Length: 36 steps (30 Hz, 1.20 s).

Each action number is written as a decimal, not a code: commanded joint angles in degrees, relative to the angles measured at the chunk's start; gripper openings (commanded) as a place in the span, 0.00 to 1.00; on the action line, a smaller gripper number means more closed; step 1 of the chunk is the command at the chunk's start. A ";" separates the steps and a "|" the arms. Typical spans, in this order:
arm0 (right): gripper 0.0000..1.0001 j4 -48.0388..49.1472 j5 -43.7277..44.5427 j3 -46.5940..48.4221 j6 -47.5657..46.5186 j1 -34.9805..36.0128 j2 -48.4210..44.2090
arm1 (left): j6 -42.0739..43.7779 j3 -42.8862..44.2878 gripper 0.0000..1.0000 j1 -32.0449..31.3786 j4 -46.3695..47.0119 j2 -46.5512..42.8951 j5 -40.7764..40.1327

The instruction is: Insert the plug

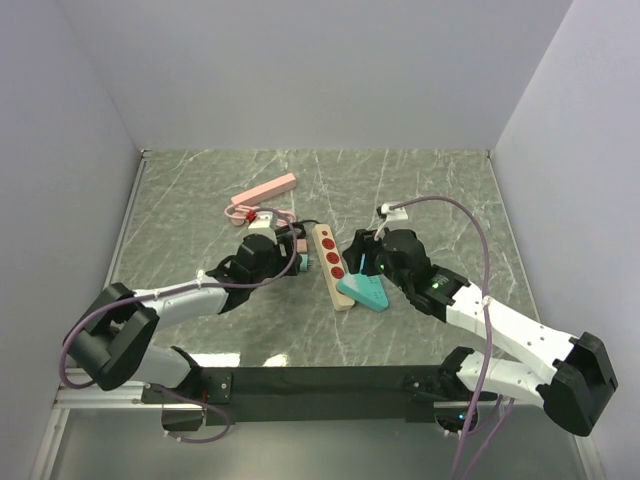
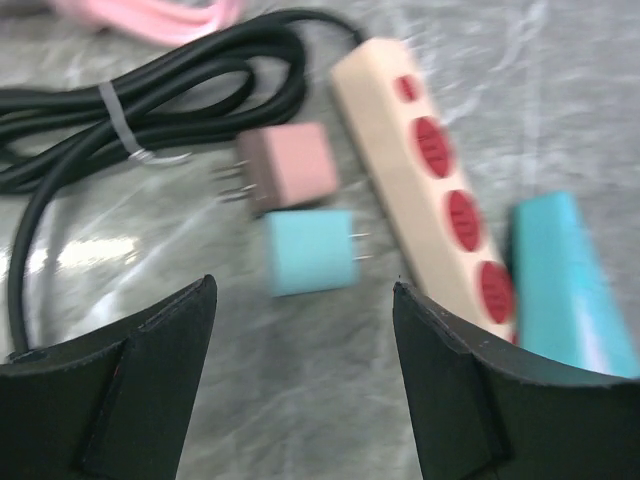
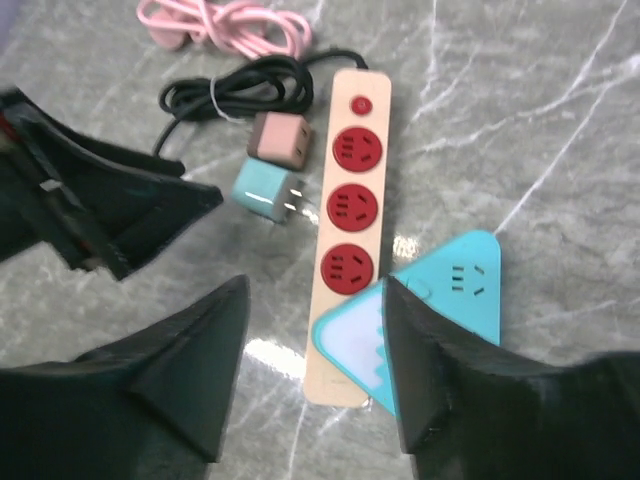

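Left wrist view: my left gripper is wide open and empty by the small blue square plug, not yet in the long beige socket strip.

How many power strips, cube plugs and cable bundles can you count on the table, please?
Power strips: 3 (beige strip, pink strip, teal triangular strip)
Cube plugs: 2 (pink plug, teal plug)
Cable bundles: 2 (black cable, pink cable)
Total: 7
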 commanded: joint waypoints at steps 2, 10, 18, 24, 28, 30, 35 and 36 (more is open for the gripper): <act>0.68 0.29 1.28 3.76 -3.15 -0.18 -0.82 | 1.24 0.64 0.77 0.01 -2.85 2.29 -3.76; 0.73 1.78 -0.66 2.27 -3.32 -1.05 -0.99 | 0.89 3.97 0.79 -2.10 -2.40 7.37 -5.95; 0.73 2.23 -2.06 0.77 -3.41 -1.76 -1.87 | 1.50 7.76 0.89 -3.07 -1.26 13.36 -6.22; 0.73 2.58 -2.77 0.24 -3.50 -2.29 -1.96 | 2.91 11.28 0.83 -3.60 -2.58 17.41 -6.66; 0.73 2.84 -3.12 0.07 -3.50 -2.73 -1.87 | 3.87 12.51 0.65 -4.13 -2.93 19.16 -7.19; 0.73 2.75 -3.12 0.07 -3.41 -2.81 -1.70 | 4.31 12.86 0.57 -4.30 -3.80 19.43 -7.80; 0.73 3.02 -3.64 0.07 -3.41 -3.08 -1.70 | 5.10 12.42 0.41 -4.56 -4.25 19.52 -8.07; 0.73 3.02 -3.73 0.15 -3.41 -3.16 -1.69 | 5.37 12.34 0.28 -4.57 -4.25 19.26 -8.07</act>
